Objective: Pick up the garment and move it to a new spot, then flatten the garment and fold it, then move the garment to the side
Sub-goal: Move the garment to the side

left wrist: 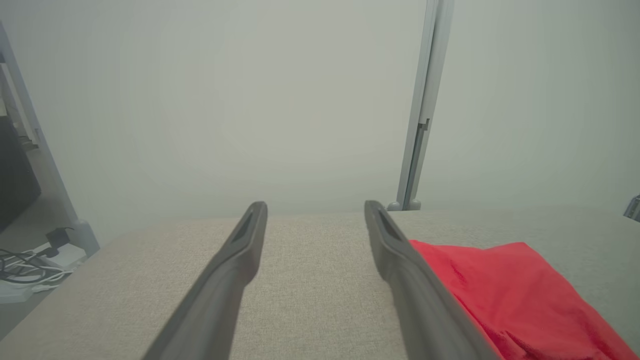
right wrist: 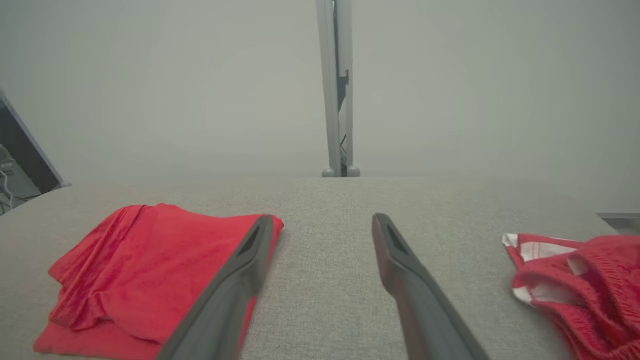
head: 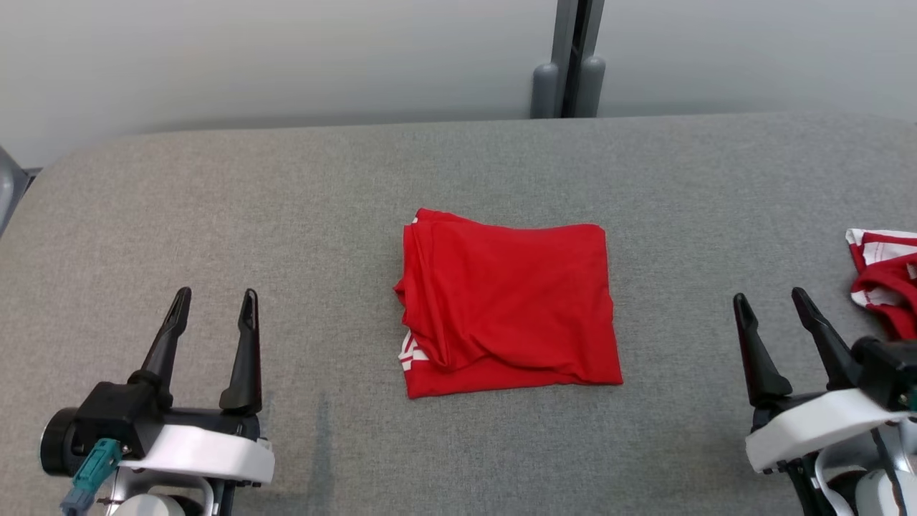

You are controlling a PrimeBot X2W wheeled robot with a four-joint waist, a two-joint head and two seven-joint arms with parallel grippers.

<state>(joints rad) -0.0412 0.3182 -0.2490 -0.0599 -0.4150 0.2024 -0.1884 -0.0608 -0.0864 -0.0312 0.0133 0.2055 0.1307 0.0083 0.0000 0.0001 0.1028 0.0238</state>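
A red garment [head: 505,308] lies folded into a rough rectangle in the middle of the grey table [head: 286,201], with a bit of white trim at its lower left corner. My left gripper [head: 215,301] stands open near the front left, well to the left of the garment, with nothing between its fingers. At the front right my right gripper [head: 772,301] is open and empty too. In the left wrist view the garment [left wrist: 510,290] lies right of my left gripper [left wrist: 315,207]. In the right wrist view the garment [right wrist: 145,265] lies left of my right gripper [right wrist: 322,220].
A second red and white garment [head: 885,279] lies crumpled at the table's right edge, close beside my right gripper, and its bunched folds [right wrist: 585,280] show in the right wrist view. A grey post [head: 573,57] stands behind the table against a pale wall.
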